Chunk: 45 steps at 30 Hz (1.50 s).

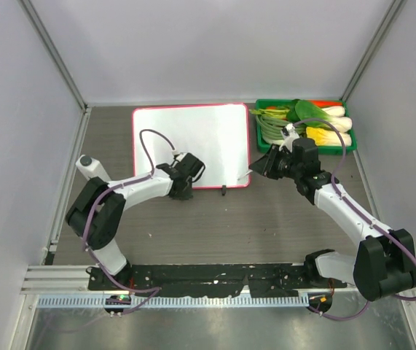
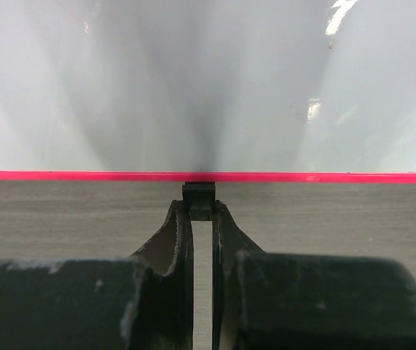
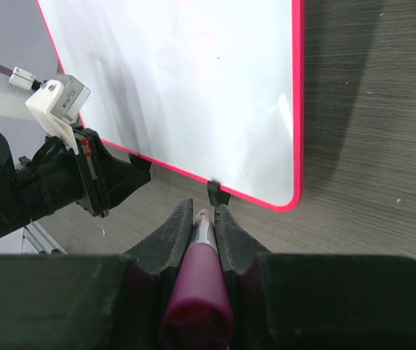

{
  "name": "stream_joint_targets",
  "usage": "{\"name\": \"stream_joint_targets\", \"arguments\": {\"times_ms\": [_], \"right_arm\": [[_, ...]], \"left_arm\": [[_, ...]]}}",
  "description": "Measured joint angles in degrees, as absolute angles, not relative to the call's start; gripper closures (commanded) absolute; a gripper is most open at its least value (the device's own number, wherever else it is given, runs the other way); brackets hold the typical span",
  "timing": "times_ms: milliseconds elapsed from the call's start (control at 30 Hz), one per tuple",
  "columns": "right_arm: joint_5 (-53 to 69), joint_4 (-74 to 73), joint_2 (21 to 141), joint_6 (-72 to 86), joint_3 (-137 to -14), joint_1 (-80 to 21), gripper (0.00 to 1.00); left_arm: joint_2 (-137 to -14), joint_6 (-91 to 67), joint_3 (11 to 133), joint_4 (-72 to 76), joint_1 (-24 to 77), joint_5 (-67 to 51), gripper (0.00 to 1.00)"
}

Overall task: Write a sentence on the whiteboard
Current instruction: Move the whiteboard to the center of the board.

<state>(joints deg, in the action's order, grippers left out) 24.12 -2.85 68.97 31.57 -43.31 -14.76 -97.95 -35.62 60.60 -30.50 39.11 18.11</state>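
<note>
The whiteboard (image 1: 190, 142) lies flat at the middle of the table, white with a thin pink-red frame (image 2: 84, 176). No sentence shows on its face in any view. My left gripper (image 1: 194, 170) is at the board's near edge, shut on a small black clip (image 2: 199, 197) fixed to the frame. My right gripper (image 1: 256, 168) hovers just off the board's near right corner (image 3: 289, 198), shut on a pink marker (image 3: 199, 271). The marker tip (image 1: 245, 174) points at that corner. A second black clip (image 3: 217, 193) sits just ahead of the right fingers.
A green tray (image 1: 257, 130) of vegetables (image 1: 317, 120) stands at the back right, close behind the right wrist. The left gripper (image 3: 109, 179) shows in the right wrist view, to the left along the board's edge. Grey walls enclose the wood-grain table (image 1: 266, 233).
</note>
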Motion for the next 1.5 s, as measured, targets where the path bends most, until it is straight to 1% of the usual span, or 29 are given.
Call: {"name": "stream_joint_targets", "arguments": {"times_ms": [233,600,867,1100,1500], "right_arm": [[24.4,-2.9,69.0,31.6,-43.3,-14.8,0.99],[25.7,-0.8,69.0,31.6,-43.3,-14.8,0.99],[26.3,-0.4,69.0,31.6,-43.3,-14.8,0.98],[26.3,-0.4,69.0,31.6,-43.3,-14.8,0.99],[27.1,-0.5,68.7,31.6,-43.5,-14.8,0.99]], "left_arm": [[-95.5,-39.0,57.0,-31.3,42.9,19.1,1.0],[-95.5,-45.9,56.8,-35.1,49.9,21.5,1.0],[-99.4,-51.3,61.1,-40.0,58.0,24.3,1.0],[-102.4,-54.3,64.1,-42.8,62.5,26.5,1.0],[-101.7,-55.4,62.8,-42.9,68.4,28.1,1.0]]}}
